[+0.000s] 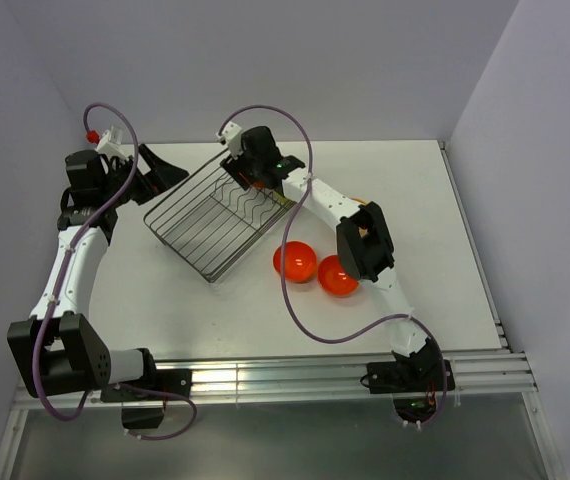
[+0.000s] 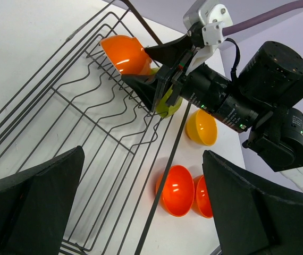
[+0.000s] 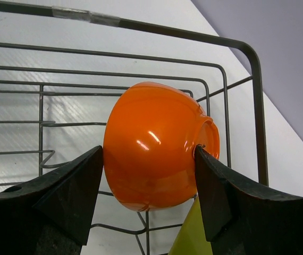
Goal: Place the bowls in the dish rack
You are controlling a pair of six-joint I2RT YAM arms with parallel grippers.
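R fingers [image 3: 72, 186] pinch the orange bowl [image 3: 157, 149], seemingly wall-to-foot, at the dish rack [image 3: 255, 106], L fingers [image 2: 34, 196] wide; light, slick plastic, rim grip safer.

Left white-and-black robot arm [image 1: 68, 268] stretches away from its base, wrist bent toward the far-left side of the rectangular dark wire dish rack [image 1: 177, 246]; its black two-finger left gripper [image 1: 163, 170] hangs just beside that side, fingers spread wide with nothing between them; right white-and-black arm [image 1: 365, 240] reaches diagonally toward the rack's far-right side, elbow raised; its right gripper [image 2: 135, 66] sits inside the rack there, fingers pressed against both sides of a glossy orange plastic bowl [image 3: 151, 133].
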